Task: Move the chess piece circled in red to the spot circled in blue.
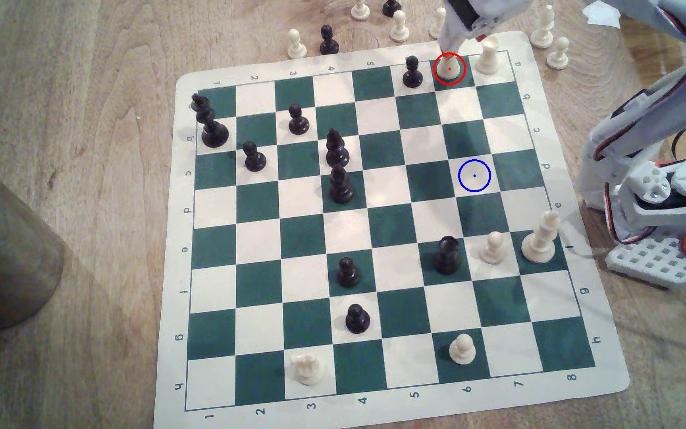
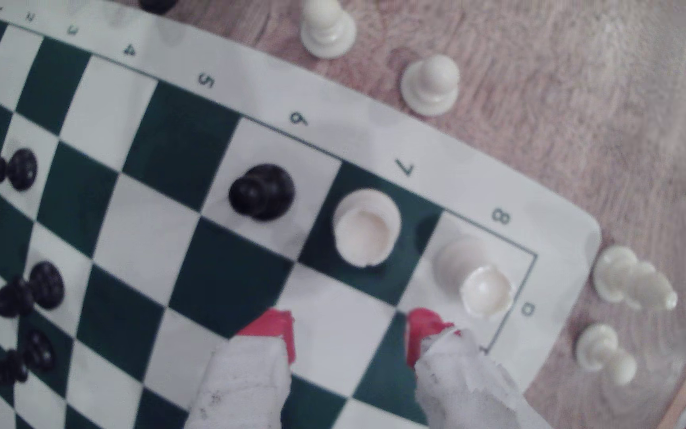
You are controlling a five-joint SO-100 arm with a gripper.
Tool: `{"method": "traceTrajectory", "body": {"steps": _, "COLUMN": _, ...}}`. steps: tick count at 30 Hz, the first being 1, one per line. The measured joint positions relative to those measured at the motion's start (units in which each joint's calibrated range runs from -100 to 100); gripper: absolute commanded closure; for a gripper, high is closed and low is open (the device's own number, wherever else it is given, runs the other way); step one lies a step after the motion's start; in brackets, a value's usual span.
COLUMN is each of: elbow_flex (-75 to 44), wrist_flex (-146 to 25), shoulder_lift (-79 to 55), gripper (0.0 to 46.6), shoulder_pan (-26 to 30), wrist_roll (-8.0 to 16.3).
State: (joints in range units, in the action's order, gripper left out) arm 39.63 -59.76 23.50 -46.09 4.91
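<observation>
Cream rook, exterior view: your short cream-white rook with the notched castle top (image 1: 449,68) stands inside the red ring on a green square in the far row of the green-and-white vinyl chess mat (image 1: 514,394), between a black pawn (image 1: 412,73) and a second cream rook (image 1: 488,57).
Target, exterior view: the white square ringed in blue (image 1: 474,175) lies a few rows nearer you, in the same column of squares as the ringed rook, with nothing standing on it.
Pincer, exterior view: the white, tape-wrapped gripper (image 1: 452,41) hangs right over the ringed rook; its jaw gap is hidden from you here.
Rook, wrist view: you look down into the hollow top of the ringed rook (image 2: 367,232), upright on its green square.
Pincer, wrist view: the red-tipped gripper (image 2: 349,336) is spread wide with nothing held; the gap looks wider than the rook.
Key relation: the rook sits ahead of the open tips, not between them, so you likely need to reach forward and down before closing.
Risk: the neighbouring rook (image 2: 485,291) stands close to one red fingertip (image 2: 421,330).
</observation>
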Motion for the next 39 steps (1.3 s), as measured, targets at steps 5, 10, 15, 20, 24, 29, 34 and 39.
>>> {"method": "traceTrajectory", "body": {"steps": 5, "elbow_flex": -1.4, "wrist_flex": 2.9, "shoulder_lift": -5.5, "gripper": 32.2, "shoulder_pan": 0.0, "wrist_roll": 0.0}}
{"method": "traceTrajectory", "body": {"steps": 10, "elbow_flex": -3.7, "wrist_flex": 5.1, "shoulder_lift": -10.1, "gripper": 32.2, "shoulder_pan": -1.4, "wrist_roll": 0.0}}
{"method": "traceTrajectory", "body": {"steps": 15, "elbow_flex": -3.9, "wrist_flex": 7.0, "shoulder_lift": -12.7, "gripper": 32.5, "shoulder_pan": -2.0, "wrist_roll": -0.4}}
{"method": "traceTrajectory", "body": {"steps": 20, "elbow_flex": -3.9, "wrist_flex": 8.3, "shoulder_lift": -14.3, "gripper": 32.4, "shoulder_pan": -1.8, "wrist_roll": -0.4}}
{"method": "traceTrajectory", "body": {"steps": 24, "elbow_flex": -4.2, "wrist_flex": 9.6, "shoulder_lift": -15.7, "gripper": 32.8, "shoulder_pan": -1.8, "wrist_roll": -0.4}}
{"method": "traceTrajectory", "body": {"steps": 29, "elbow_flex": -4.2, "wrist_flex": 10.7, "shoulder_lift": -16.3, "gripper": 33.4, "shoulder_pan": -1.8, "wrist_roll": 0.3}}
{"method": "traceTrajectory", "body": {"steps": 34, "elbow_flex": -4.2, "wrist_flex": 11.3, "shoulder_lift": -16.6, "gripper": 35.1, "shoulder_pan": -1.8, "wrist_roll": 0.8}}
{"method": "traceTrajectory", "body": {"steps": 39, "elbow_flex": -4.2, "wrist_flex": 11.6, "shoulder_lift": -16.6, "gripper": 34.8, "shoulder_pan": -1.8, "wrist_roll": 1.1}}
